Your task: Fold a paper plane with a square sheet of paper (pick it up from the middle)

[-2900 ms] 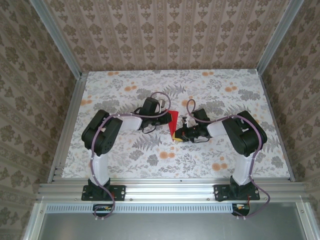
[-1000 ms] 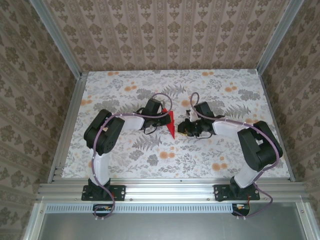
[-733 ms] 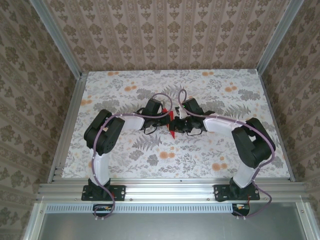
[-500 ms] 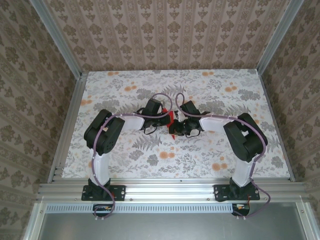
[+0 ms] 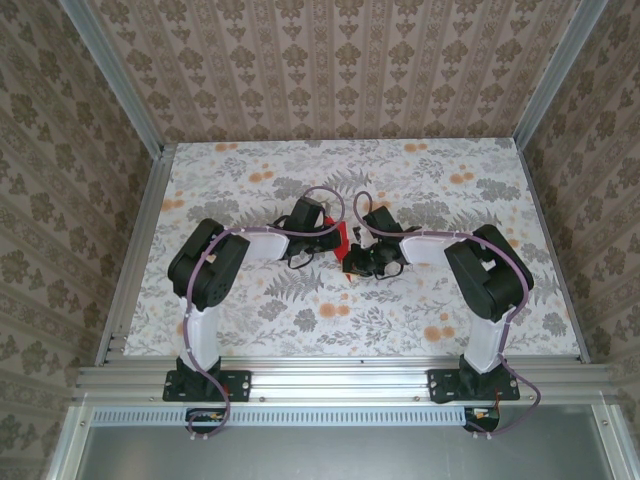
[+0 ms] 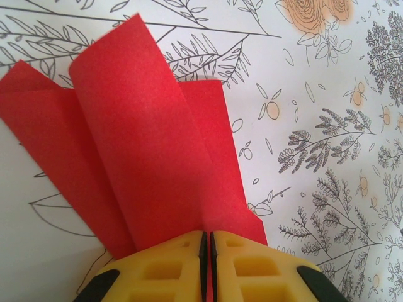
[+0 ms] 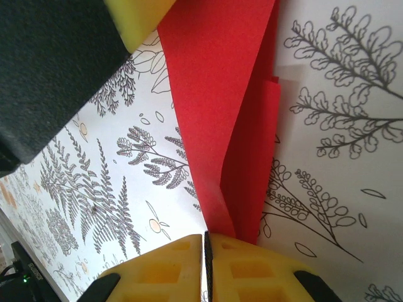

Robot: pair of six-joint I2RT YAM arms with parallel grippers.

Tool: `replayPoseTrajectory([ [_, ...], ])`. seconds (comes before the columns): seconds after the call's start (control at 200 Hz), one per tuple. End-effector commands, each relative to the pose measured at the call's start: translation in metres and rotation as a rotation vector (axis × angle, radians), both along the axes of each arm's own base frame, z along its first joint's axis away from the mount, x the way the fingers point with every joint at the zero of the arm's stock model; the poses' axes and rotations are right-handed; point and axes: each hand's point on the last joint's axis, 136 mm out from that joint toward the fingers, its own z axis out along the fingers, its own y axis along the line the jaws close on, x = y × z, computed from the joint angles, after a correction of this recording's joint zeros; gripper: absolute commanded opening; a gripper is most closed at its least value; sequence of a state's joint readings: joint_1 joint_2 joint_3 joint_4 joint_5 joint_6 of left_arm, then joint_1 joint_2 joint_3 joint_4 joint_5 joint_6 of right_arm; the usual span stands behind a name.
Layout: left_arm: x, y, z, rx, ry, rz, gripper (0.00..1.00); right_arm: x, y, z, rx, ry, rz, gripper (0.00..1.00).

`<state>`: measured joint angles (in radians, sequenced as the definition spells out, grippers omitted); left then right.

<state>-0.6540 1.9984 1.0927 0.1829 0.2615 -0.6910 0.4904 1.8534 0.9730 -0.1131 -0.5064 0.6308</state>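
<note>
On my overhead feed the red paper sits at the middle of the table, pinched between the two arms. The left gripper comes in from 9 o'clock and the right gripper from 3 o'clock.

Through the left wrist camera I see the left gripper with its yellow ribbed pads pressed together on the near edge of the red paper. The sheet is matte and finely grained. It lies in overlapping layers, and the top flap bows up in a soft curl rather than a hard crease. Its long axis runs from the jaws at 6 o'clock up toward 11 o'clock, fanning wider as it goes.

On the right wrist camera the right gripper is likewise clamped on the red paper. Here the sheet narrows toward the pads and widens toward 12 o'clock, with one sharp fold line along its length. The left gripper's yellow finger touches it at 11 o'clock. Under it lies a smooth cloth printed with leaves.
</note>
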Motion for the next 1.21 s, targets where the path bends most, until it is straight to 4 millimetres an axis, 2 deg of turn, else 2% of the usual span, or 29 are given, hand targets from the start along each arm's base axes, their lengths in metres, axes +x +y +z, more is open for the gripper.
replayPoseTrajectory([
  [0.0, -0.017, 0.02, -0.038, 0.106, 0.089, 0.022, 0.14, -0.013, -0.014, -0.016, -0.061, 0.054, -0.006, 0.13],
  [0.39, -0.014, 0.024, -0.041, 0.128, 0.089, 0.029, 0.14, -0.029, -0.034, -0.029, -0.115, 0.092, -0.014, 0.11],
  [0.51, -0.014, 0.024, -0.041, 0.128, 0.087, 0.026, 0.14, -0.034, -0.035, -0.02, -0.079, 0.083, -0.013, 0.11],
  [0.6, -0.014, 0.024, -0.041, 0.13, 0.088, 0.025, 0.14, -0.034, -0.036, -0.004, -0.063, 0.05, -0.004, 0.11],
  [0.75, -0.014, 0.022, -0.04, 0.125, 0.088, 0.019, 0.14, -0.026, -0.034, 0.021, -0.079, -0.044, 0.031, 0.14],
  [0.825, -0.013, 0.021, -0.039, 0.122, 0.087, 0.02, 0.14, -0.023, -0.039, 0.02, -0.155, -0.073, 0.051, 0.19],
  [0.99, -0.014, 0.02, -0.039, 0.121, 0.091, 0.017, 0.14, -0.013, -0.033, 0.023, -0.25, -0.146, 0.09, 0.3],
  [1.11, -0.014, 0.02, -0.038, 0.123, 0.091, 0.016, 0.14, -0.004, -0.023, 0.029, -0.263, -0.189, 0.114, 0.31],
  [1.2, -0.013, 0.019, -0.036, 0.121, 0.087, 0.016, 0.14, 0.003, -0.015, 0.027, -0.256, -0.187, 0.126, 0.29],
])
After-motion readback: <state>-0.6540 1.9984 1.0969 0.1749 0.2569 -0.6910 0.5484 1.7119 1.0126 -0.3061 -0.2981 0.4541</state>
